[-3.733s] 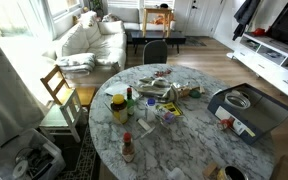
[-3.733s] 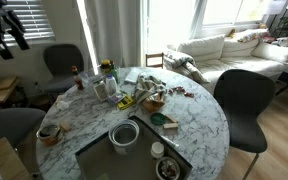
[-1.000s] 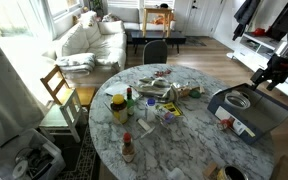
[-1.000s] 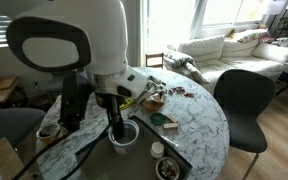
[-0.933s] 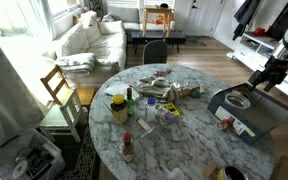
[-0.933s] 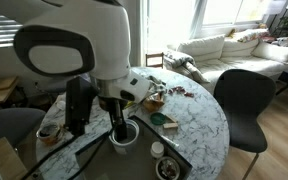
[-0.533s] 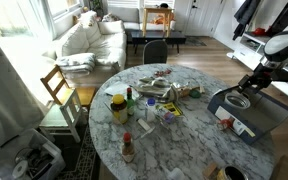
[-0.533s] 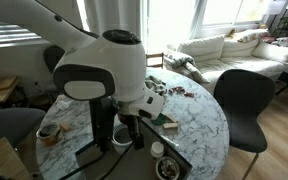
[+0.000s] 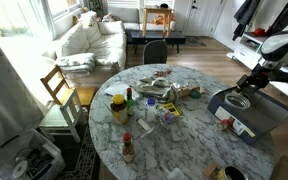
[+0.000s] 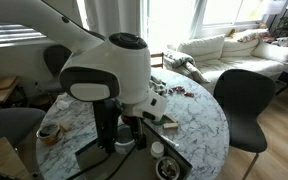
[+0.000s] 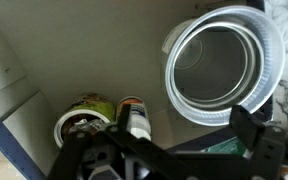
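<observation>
Sofa: a big white sofa (image 9: pixel 89 40) with cushions stands by the windows, well away from the table.
Table: a round table (image 9: pixel 184 140) with a white top and grey lines like marble. Lots of small things lie in a heap near its middle.
Arm: the white and black robot arm (image 10: pixel 104 70) bends down over the edge of the table. In an exterior view it fills much of the picture.
Tray: a grey tray (image 9: pixel 264 118) sits on the table, on the side where the arm is.
Bowl: a white bowl (image 9: pixel 237 102) stands inside the grey tray. In the wrist view it is round and has nothing in it.
Gripper: the gripper (image 9: pixel 246 88) hangs just above the tray, right beside the white bowl. Its two fingers (image 11: pixel 256 135) are spread wide apart and hold nothing.
Yellow jar: a yellow jar (image 9: pixel 118 107) stands on the far side of the table from the tray, next to a dark bottle (image 9: pixel 130 100).
Red bottle: a little bottle with a red top (image 9: pixel 127 148) stands alone near the table edge.
Small jar: a small round jar (image 11: pixel 82 122) lies in the tray, near the bowl.
Small bottle: a small bottle (image 11: pixel 134 115) lies touching the small jar.
Words: the labels on the jars and bottles are too small and blurry to read.
</observation>
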You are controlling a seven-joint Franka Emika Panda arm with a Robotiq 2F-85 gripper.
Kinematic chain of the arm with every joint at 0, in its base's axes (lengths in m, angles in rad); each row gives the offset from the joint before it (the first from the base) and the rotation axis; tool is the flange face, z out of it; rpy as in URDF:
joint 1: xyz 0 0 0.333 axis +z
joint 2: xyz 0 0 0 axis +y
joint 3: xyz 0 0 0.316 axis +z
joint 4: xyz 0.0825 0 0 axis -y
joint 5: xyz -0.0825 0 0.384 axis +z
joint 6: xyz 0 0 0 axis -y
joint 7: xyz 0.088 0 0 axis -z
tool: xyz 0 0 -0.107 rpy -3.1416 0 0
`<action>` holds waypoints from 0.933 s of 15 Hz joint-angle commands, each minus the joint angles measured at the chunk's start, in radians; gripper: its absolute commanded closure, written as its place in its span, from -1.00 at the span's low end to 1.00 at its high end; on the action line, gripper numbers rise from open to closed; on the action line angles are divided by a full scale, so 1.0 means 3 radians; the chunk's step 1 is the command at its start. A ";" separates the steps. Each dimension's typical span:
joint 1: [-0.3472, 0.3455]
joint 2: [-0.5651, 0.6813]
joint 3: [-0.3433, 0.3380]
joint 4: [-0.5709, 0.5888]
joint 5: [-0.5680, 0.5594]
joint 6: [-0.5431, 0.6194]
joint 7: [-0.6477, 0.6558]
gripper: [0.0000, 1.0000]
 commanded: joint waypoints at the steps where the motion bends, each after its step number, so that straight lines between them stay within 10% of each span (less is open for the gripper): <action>1: -0.0124 0.0045 0.0025 0.0086 0.0155 -0.0259 -0.0412 -1.00; 4: -0.0191 0.0075 0.0005 0.0116 0.0214 -0.0478 -0.0659 -1.00; 9: -0.0271 0.0137 0.0034 0.0085 0.0448 -0.0435 -0.0947 0.00; 12: -0.0303 0.0193 0.0050 0.0085 0.0693 -0.0396 -0.1036 -0.10; 14: -0.0323 0.0202 0.0049 0.0093 0.0814 -0.0399 -0.1088 0.39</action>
